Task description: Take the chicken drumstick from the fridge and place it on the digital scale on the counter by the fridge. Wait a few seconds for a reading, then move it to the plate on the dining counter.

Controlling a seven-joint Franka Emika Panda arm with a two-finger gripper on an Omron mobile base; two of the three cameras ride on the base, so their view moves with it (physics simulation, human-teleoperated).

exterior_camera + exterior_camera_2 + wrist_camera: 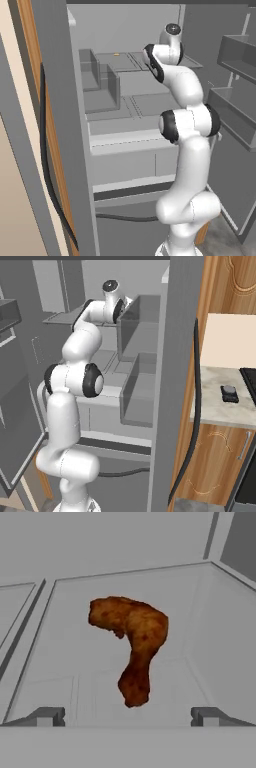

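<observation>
While the white arm [187,125] reaches up into the open fridge [125,100], the hand view looks down on the chicken drumstick [131,643], a lumpy reddish-brown piece lying on a pale grey fridge shelf [90,677] with its thick end toward the top of that view and its narrow end pointing down toward the gripper [127,716]. The two dark fingertips [47,717] stand spread wide at the bottom of the hand view, one on each side of the drumstick's narrow end, and they hold nothing; the drumstick lies between their lines but apart from both. In the base views the arm's upper joints are level with an upper shelf, and the hand itself is hidden behind the arm and the shelf walls. In the right base view, beyond the fridge's side wall, the short marbled counter [220,401] bears the digital scale [229,393], a small black slab, well apart from the drumstick.
</observation>
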